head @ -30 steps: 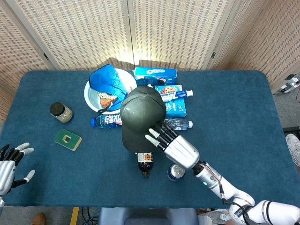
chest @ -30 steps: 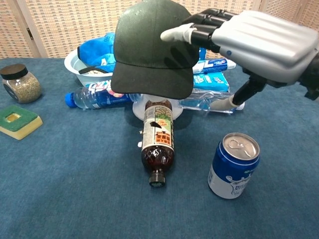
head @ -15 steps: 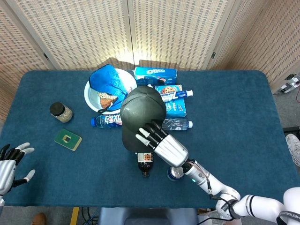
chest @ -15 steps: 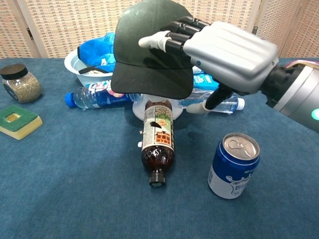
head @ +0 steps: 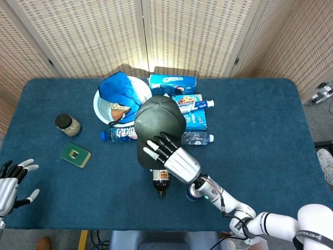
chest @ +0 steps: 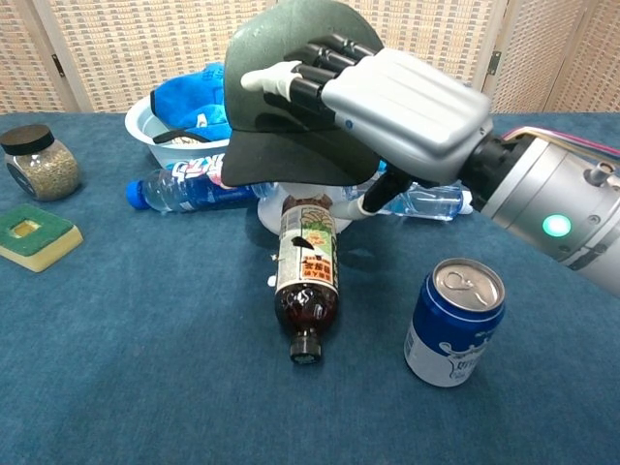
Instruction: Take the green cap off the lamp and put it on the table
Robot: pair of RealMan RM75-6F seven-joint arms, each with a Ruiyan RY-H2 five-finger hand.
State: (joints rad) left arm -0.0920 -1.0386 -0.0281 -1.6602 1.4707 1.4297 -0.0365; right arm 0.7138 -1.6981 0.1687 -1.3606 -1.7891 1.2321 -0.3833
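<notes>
- Now my right hand [chest: 387, 92] lies over the green cap [head: 158, 120], fingers [chest: 310, 73] draped across its crown and thumb tucked below the brim, not yet gripping it.
- Cap sits atop the lamp near the table's [head: 260, 114] middle, brim pointing toward the front edge.
- My left hand [head: 10, 185] idles, spread and holding nothing, at the front-left corner, well apart.

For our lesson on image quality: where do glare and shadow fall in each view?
Head view: a bright patch washes the screen behind the table. Chest view: highlights gleam on the right hand and the can; the green cap shades the bottle beneath.
</notes>
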